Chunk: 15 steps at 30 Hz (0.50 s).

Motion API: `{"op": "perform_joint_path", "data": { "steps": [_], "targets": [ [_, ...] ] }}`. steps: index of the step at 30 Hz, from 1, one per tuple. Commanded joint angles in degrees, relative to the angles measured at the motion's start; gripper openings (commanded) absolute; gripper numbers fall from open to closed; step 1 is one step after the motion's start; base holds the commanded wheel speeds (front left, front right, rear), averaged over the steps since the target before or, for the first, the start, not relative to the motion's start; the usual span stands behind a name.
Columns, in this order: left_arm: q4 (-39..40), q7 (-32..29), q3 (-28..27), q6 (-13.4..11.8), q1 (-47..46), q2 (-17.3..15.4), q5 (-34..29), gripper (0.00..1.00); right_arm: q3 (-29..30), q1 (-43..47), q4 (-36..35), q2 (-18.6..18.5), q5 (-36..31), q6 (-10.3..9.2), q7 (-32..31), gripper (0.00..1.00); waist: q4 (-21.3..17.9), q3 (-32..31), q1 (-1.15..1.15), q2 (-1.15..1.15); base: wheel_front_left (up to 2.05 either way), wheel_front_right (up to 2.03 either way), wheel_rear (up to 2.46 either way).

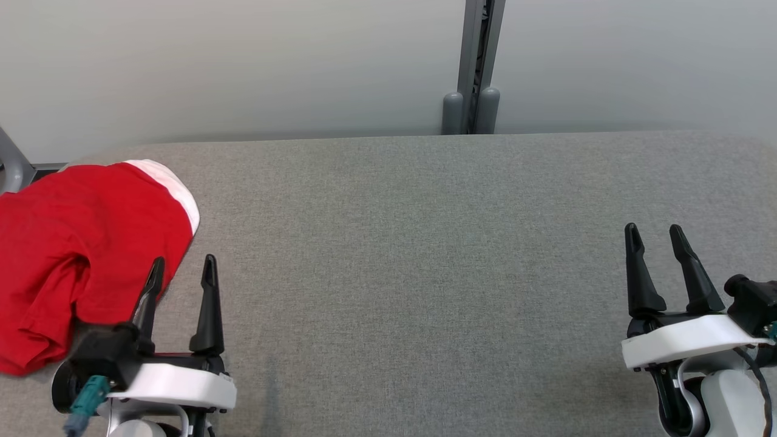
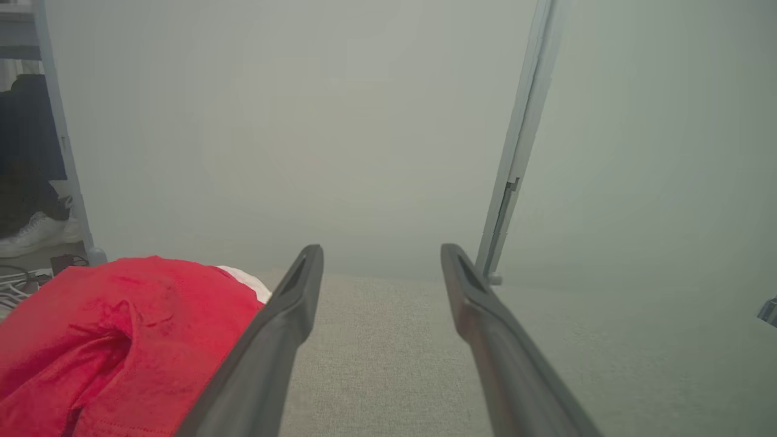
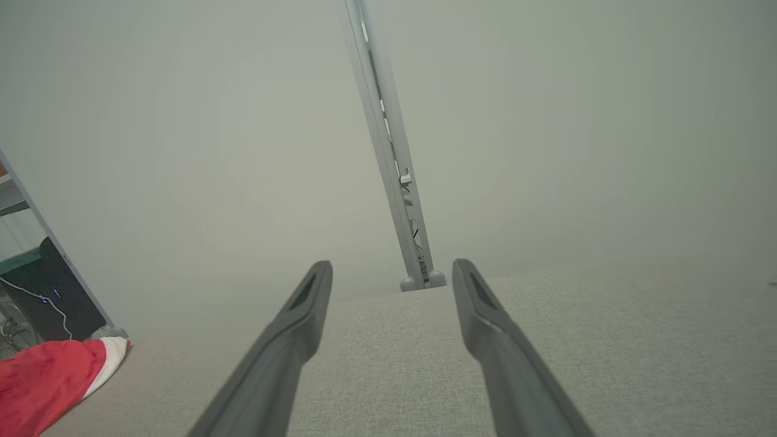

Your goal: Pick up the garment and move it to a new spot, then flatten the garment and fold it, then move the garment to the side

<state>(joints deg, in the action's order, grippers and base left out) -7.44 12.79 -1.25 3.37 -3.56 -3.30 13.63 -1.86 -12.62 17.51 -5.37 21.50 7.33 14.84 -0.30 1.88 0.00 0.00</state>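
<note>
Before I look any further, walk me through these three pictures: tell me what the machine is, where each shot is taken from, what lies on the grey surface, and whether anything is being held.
This is a two-armed robot; each arm ends in a gripper with two long dark fingers. The wide shot comes from a camera on its head, looking down at a grey fabric-covered table. There the left gripper sits at lower left and the right gripper at lower right. The other two shots come from cameras on the wrists, each looking along its own fingers. The only thing on the table is a crumpled red garment with a white edge, at the far left beside the left gripper. Both grippers are open and hold nothing. Behind the table stands a pale wall with a grey post.
</note>
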Motion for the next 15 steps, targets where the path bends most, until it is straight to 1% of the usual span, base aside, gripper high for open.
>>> {"op": "perform_joint_path", "data": {
  "steps": [1,4,9,15],
  "targets": [
    [0.56,0.7,0.59,-0.69,0.78,-0.37,-2.41,1.0,0.9,0.41,-0.36,-0.07,-1.53,0.27,0.28,1.0,-0.06,-0.02,0.0,0.0,0.0,0.0,0.0],
    [0.53,1.5,1.51,-1.02,0.89,-0.16,-5.27,1.0,1.2,1.07,-0.8,0.48,-3.97,0.28,0.28,1.0,-0.25,-0.1,0.0,0.0,0.0,0.0,0.0],
    [-0.22,2.63,2.44,-1.49,1.68,0.21,-7.79,1.0,1.83,1.66,-0.26,0.75,-8.36,0.22,0.29,1.0,-0.46,-0.15,0.0,0.0,0.0,0.0,0.0],
    [-2.13,2.54,1.59,-2.44,1.47,0.27,-7.47,1.0,1.47,1.24,1.13,0.87,-9.76,0.22,0.29,1.0,-0.46,-0.13,0.0,0.0,0.0,0.0,0.0]
  ]
}}
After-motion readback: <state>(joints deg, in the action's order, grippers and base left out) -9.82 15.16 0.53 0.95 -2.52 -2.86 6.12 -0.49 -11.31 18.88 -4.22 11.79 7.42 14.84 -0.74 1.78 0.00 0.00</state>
